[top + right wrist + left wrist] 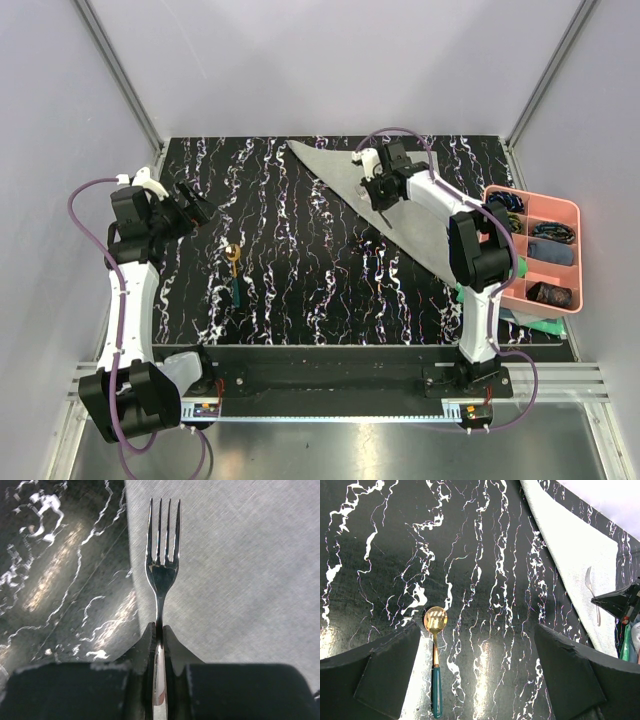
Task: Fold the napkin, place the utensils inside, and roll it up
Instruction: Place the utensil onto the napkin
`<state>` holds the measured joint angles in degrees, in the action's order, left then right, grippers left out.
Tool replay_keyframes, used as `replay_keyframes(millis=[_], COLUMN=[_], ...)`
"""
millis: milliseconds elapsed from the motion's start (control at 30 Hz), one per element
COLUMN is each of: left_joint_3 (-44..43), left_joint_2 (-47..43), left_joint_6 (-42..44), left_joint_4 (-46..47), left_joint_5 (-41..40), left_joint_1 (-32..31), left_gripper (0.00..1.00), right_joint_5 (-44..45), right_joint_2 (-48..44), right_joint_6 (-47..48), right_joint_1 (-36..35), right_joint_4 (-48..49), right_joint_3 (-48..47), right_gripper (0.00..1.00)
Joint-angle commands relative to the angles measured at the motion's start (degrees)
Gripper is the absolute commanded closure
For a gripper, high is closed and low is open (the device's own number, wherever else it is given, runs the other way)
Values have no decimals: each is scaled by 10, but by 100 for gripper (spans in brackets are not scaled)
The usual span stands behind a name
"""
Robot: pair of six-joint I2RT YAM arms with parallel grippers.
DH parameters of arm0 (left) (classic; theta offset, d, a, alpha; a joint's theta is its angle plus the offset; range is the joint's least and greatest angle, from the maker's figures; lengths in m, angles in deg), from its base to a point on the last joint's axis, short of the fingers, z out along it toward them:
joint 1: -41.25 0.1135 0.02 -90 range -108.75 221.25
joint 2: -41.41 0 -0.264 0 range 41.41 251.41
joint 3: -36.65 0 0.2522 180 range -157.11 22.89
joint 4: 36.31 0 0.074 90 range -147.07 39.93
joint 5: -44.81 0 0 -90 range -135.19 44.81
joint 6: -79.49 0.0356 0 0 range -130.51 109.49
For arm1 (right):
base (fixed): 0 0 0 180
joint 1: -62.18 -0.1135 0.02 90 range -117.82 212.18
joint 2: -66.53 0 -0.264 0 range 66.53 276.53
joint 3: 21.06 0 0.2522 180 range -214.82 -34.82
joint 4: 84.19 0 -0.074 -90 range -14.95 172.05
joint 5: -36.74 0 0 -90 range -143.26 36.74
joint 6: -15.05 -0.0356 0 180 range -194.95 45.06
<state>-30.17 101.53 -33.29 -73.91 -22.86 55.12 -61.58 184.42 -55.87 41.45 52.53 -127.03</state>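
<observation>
Across the upper right of the overhead view, on the marbled counter point(300, 260): the napkin point(335, 170), folded to a triangle. Just inside its left edge, the right claw point(378, 195) pinched tight on the handle of the fork point(161, 570), tines toward the top of the wrist view, long axis roughly along that edge. Left of centre and nearer the left arm, the spoon point(235, 272), bowl uppermost, lower right of the left claw point(190, 208), spread wide and empty.

Top camera looking down from behind the bases, left wrist view reaching far past its fingers point(385, 675), right wrist view sitting close, both catching the fork point(162, 570).
</observation>
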Motion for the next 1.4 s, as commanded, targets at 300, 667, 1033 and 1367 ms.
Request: replay_keyframes(millis=[300,667,1033,1367], left_joint_3=[2,3,4,25], left_joint_2=[-14,-13,-13,4], left_joint_6=[-2,-2,2,-9], left_joint_4=[30,30,29,28], left_joint_5=[14,15,12,-57], left_joint_1=[3,3,2,-9], left_gripper=[1,1,1,1], right_joint_5=[39,39,61,3], right_joint_2=[99,131,159,85], right_joint_6=[83,104,107,48], right_joint_1=[9,27,31,32], right_joint_4=[-22,-37,-46,-41], right_joint_3=[-136,-156,-179,-179], right_gripper=[94,94,75,41])
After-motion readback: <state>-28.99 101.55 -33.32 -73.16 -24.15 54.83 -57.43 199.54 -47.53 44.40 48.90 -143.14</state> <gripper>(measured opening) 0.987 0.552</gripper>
